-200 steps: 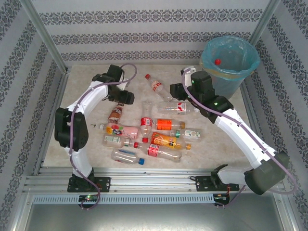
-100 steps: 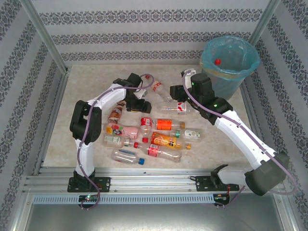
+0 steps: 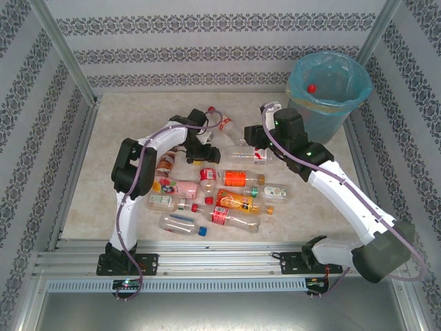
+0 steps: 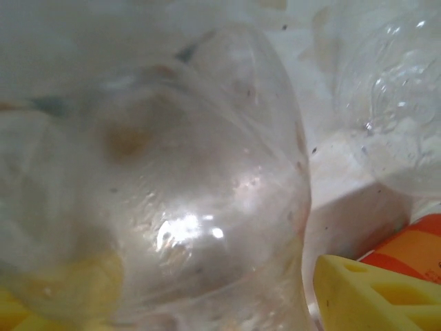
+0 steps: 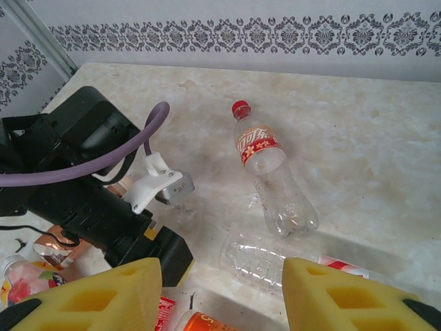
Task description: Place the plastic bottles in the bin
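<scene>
Several plastic bottles (image 3: 238, 178) lie scattered mid-table, with red, orange, green and white labels. My left gripper (image 3: 200, 150) is low among them, open, its yellow pads (image 4: 372, 296) on either side of a clear red-labelled bottle (image 4: 193, 207); a thin gap shows at the right pad. My right gripper (image 5: 220, 296) hangs open above a clear bottle with a red-and-white label (image 5: 275, 262), holding nothing. Beyond it lies a red-capped, red-labelled bottle (image 5: 265, 165). The blue-lined bin (image 3: 329, 86) stands at the back right with a red-capped bottle (image 3: 311, 88) inside.
Patterned walls and metal posts close in the table (image 3: 124, 131) on three sides. The left arm's black wrist and purple cable (image 5: 83, 172) sit close to the left of my right gripper. Bare tabletop stretches along the far left.
The left arm swung right from the back-left of the table and dropped its gripper into the bottle cluster. The right arm barely moved.
</scene>
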